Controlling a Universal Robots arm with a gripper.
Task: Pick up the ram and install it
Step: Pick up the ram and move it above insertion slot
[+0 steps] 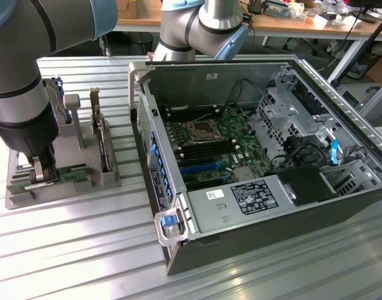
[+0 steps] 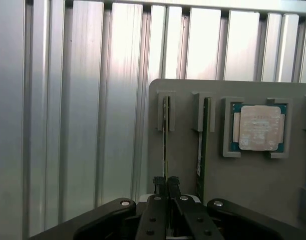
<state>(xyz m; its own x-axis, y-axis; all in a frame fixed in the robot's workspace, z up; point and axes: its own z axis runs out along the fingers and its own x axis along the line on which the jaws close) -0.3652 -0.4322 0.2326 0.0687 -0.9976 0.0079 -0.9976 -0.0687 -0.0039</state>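
The ram (image 2: pixel 165 135) is gripped edge-on by the closed end effector (image 2: pixel 166 181) but is not yet lifted from the grey holder (image 2: pixel 185 165), so installation into the motherboard (image 1: pixel 206 140) is left undone.

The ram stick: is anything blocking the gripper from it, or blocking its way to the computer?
Nothing stands between them: the gripper is shut on the ram, which stands on edge in the gray holder. Toward the motherboard, the case wall stands between, but the case is open on top.

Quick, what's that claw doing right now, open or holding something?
The gripper: shut on the ram, which stands in the grey holder.
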